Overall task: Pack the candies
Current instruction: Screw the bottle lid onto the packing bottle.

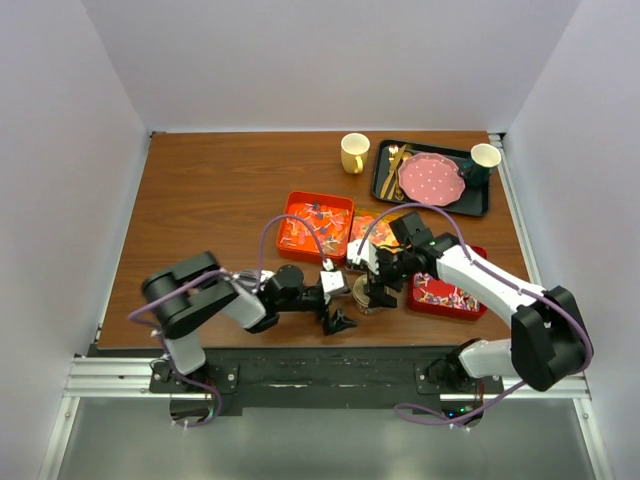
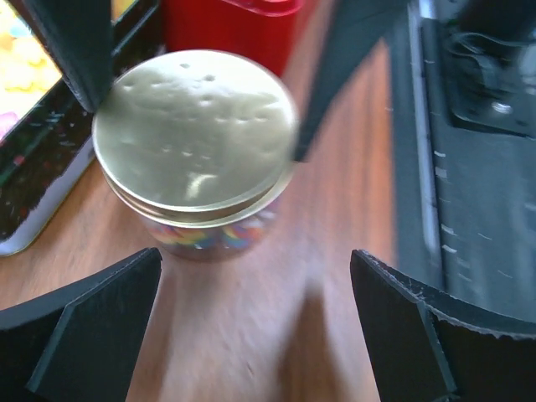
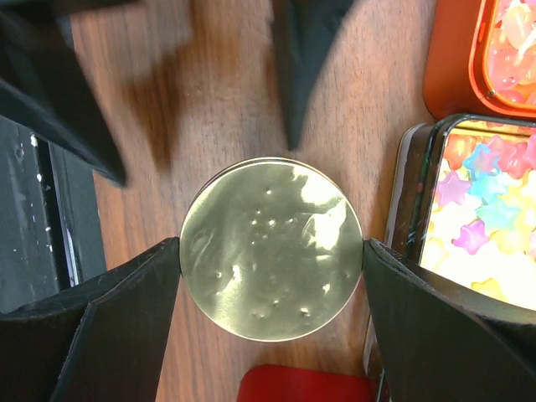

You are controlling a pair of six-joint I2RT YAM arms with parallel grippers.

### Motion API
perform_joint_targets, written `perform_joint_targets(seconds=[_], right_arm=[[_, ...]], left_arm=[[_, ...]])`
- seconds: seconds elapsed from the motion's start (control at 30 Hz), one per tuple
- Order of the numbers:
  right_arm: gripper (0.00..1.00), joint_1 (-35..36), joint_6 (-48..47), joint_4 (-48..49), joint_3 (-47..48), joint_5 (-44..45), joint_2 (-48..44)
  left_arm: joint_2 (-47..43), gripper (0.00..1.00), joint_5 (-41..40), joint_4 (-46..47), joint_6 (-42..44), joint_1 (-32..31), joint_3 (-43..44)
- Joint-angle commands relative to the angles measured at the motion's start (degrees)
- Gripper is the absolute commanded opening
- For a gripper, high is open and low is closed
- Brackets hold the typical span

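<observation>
A glass jar (image 2: pixel 205 239) holding several colourful candies stands on the wooden table near the front edge, with a gold lid (image 3: pixel 272 247) resting slightly askew on it. My right gripper (image 3: pixel 272 260) reaches down over the jar (image 1: pixel 375 298), and its fingers (image 3: pixel 126 318) press on both sides of the lid. My left gripper (image 2: pixel 251 327) is open and empty, low over the table just short of the jar. More candies lie in an orange tray (image 1: pixel 315 222), a red tray (image 1: pixel 445 295) and a tin of star-shaped sweets (image 3: pixel 486 218).
A black tray (image 1: pixel 480 205) at the back right holds a pink dotted plate (image 1: pixel 432 178), gold cutlery (image 1: pixel 393 170) and a dark green cup (image 1: pixel 485 155). A yellow mug (image 1: pixel 354 152) stands beside it. A red box (image 2: pixel 230 25) is just to the right of the jar.
</observation>
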Motion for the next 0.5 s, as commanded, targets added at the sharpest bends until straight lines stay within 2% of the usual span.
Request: perform_joint_targets(seconds=[0.0,0.03,0.13,0.23,0.27,0.33,0.37,0.4,0.47], right_arm=[[0.84,-0.34,3.38,-2.59,-2.53,3.29,-0.98],[0.99,-0.34,3.12,-2.76,-2.1,2.06,-1.95],[0.99,-0.34,5.66,-3.2,0.53,1.61,-6.68],[0.99,-0.43,10.39,-6.19,6.23,2.57,-9.07],[0.99,-0.86,14.76,-6.37,7.73,4.49,-9.34],[0.99,-1.74,19.79,-5.5,11.42,7.22,-9.95],[0.99,-2.44,26.43,-4.27,12.05,10.54,-10.13],[0.99,-3.06,29.63,-0.52,12.23,17.54,-10.39],[0.99,-6.99,36.13,2.67,11.62,23.73,-11.79]], left_arm=[[-11.73,1.0,2.84,-15.42,5.33,0.5,-1.96],[-13.75,1.0,2.84,-16.83,5.79,0.67,-2.4],[-23.75,1.0,2.75,-23.68,7.02,1.55,-0.75],[-28.86,1.0,2.13,-32.29,7.38,3.21,4.33],[-29.67,1.0,1.7,-36.84,7.29,4.87,5.76],[-30.99,1.0,-1.98,-41.6,6.59,6.73,10.57],[-31.17,1.0,-3.74,-45.37,6.15,9.43,12.08],[-31.52,1.0,-6.8,-46.89,5.71,11.03,13.4],[-31.96,1.0,-11.2,-50.93,5.62,15.76,16.92]])
